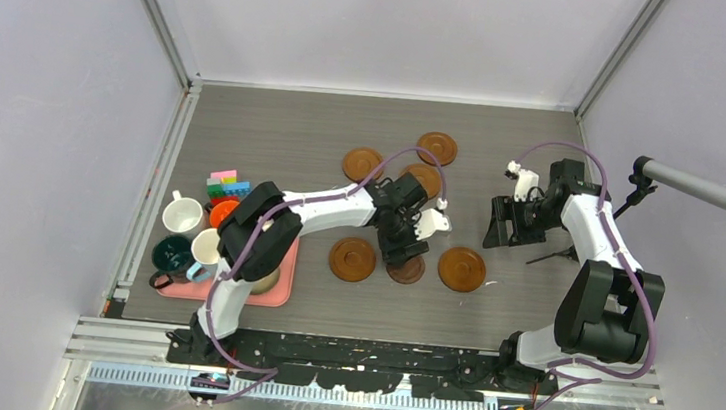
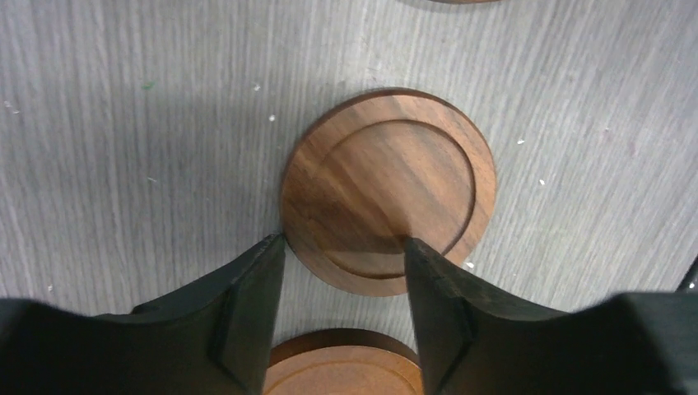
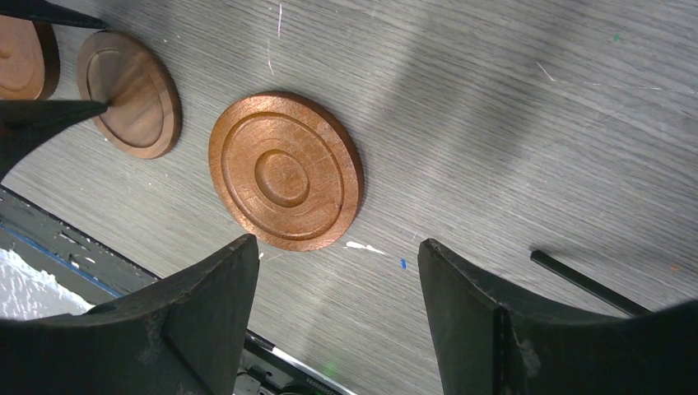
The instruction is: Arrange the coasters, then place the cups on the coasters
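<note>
The darker, smaller coaster [image 1: 409,271] [image 2: 387,189] [image 3: 132,95] lies flat between two orange-brown coasters [image 1: 352,259] [image 1: 461,269] [image 3: 284,181]. Three more coasters [image 1: 362,163] [image 1: 437,148] [image 1: 424,178] lie farther back. My left gripper [image 1: 401,237] [image 2: 343,245] hovers over the dark coaster's far edge, its jaws slightly apart and gripping nothing. The right gripper [image 1: 506,226] [image 3: 337,247] hangs open and empty to the right of the row. The cups [image 1: 182,215] [image 1: 174,252] [image 1: 206,247] cluster at the left, partly hidden by the left arm.
A pink tray [image 1: 278,295] sits at the front left under some of the cups. Colourful toy blocks [image 1: 227,185] lie behind it. A microphone [image 1: 712,191] juts in from the right, and a thin black rod [image 3: 584,281] lies near the right gripper.
</note>
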Robot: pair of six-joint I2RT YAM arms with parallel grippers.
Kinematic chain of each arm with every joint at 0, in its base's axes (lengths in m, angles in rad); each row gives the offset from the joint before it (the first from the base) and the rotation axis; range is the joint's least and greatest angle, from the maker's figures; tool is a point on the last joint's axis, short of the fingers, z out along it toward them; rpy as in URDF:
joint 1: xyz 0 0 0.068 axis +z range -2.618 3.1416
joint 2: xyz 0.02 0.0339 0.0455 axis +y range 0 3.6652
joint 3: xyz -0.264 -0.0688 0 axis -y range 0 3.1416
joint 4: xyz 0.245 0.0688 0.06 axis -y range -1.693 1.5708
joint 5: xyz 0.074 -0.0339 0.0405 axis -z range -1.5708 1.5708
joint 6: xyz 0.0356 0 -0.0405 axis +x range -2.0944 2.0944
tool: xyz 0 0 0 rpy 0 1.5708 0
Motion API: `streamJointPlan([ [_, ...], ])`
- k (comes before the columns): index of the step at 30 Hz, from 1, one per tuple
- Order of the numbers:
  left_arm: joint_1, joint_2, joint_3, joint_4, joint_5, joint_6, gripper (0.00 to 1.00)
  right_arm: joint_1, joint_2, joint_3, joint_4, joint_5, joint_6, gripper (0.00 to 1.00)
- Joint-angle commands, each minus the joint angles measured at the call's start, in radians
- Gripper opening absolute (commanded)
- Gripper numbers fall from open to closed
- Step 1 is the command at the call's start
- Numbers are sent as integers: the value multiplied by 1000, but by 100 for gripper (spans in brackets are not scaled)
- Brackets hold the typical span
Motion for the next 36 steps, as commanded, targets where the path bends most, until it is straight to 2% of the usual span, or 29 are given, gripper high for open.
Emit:
streamJointPlan([
  [1,2,-37,13,-133,21,13,65,-5,-5,43,-3,-32,-1,75],
  [5,89,-107,56,-144,85,-36,78,4,24,98,32,-48,55,75],
  [8,158,-151,75,-122,67,-42,82,37,59,149,89,-12,120,75],
  [14,319,-124,169,-65,-30,-104,82,143,156,231,268,120,265,75],
  [18,384,-87,216,-10,-98,-139,83,237,238,285,362,204,342,75],
  [21,415,-49,246,26,-163,-160,84,293,300,323,419,273,381,75],
  [25,443,28,318,25,-190,-165,84,335,395,401,450,290,420,75],
  [36,470,201,496,-8,-172,-131,79,399,593,553,473,334,465,74],
])
